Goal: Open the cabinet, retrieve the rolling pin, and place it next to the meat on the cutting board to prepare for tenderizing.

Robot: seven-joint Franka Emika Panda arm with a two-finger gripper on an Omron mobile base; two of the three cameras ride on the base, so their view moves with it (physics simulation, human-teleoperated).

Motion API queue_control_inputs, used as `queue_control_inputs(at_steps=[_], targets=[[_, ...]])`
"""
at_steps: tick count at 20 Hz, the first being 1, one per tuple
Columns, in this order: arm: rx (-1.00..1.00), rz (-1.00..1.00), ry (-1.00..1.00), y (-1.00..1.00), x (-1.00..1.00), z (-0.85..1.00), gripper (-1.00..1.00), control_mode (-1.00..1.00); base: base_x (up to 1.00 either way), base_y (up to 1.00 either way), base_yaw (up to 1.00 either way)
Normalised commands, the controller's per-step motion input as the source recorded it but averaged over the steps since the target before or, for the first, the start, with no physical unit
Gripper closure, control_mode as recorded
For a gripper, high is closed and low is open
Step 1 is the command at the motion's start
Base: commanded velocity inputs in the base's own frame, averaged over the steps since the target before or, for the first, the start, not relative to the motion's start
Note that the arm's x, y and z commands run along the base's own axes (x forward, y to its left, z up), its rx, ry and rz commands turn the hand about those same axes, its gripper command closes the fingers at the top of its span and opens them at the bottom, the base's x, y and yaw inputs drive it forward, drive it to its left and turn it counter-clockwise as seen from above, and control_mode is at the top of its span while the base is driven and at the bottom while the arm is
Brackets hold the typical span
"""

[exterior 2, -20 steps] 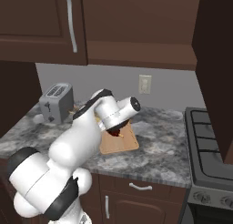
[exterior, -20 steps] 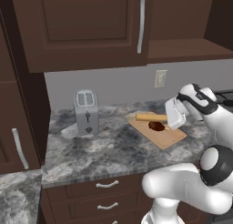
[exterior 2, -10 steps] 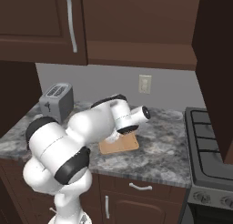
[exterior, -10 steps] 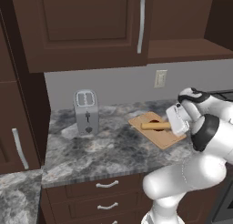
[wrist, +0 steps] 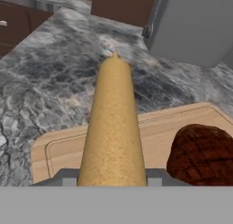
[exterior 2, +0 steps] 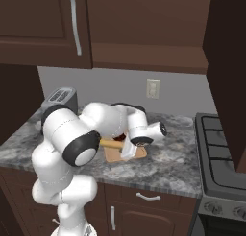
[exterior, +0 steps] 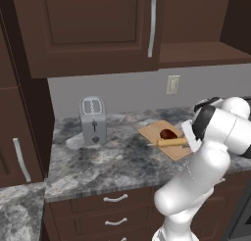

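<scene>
The arm [exterior: 211, 156] is glossy white, built of rounded, bulbous segments. Dark grey rings mark its joints [exterior 2: 82, 152], with a black band at the wrist.

my rolling pin [wrist: 113, 127], a slim light-tan wooden cylinder, runs lengthwise over the cutting board [wrist: 63, 148] with its far end reaching past the board's edge above the speckled counter. the meat [wrist: 202, 152], a small dark reddish-brown lump, sits on the thin light-brown board just beside the pin. the dark brown cabinet [exterior: 93, 29] stands closed, its silver bar handle upright.
</scene>
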Motion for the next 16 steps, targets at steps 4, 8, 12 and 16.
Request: queue_control_inputs(at_steps=[4,8,12,16], targets=[[0.00,0.04,-0.11,-0.19,0.05,-0.24,1.00,-1.00,0.00,0.00,0.00],[0.00,0.04,-0.08,-0.11,0.06,-0.18,1.00,-1.00,0.00,0.00,0.00],[0.00,0.03,-0.03,-0.06,0.19,-0.19,-1.00,-1.00,0.00,0.00,0.00],[0.00,0.03,-0.01,0.00,0.37,-0.12,-1.00,-1.00,0.00,0.00,0.00]])
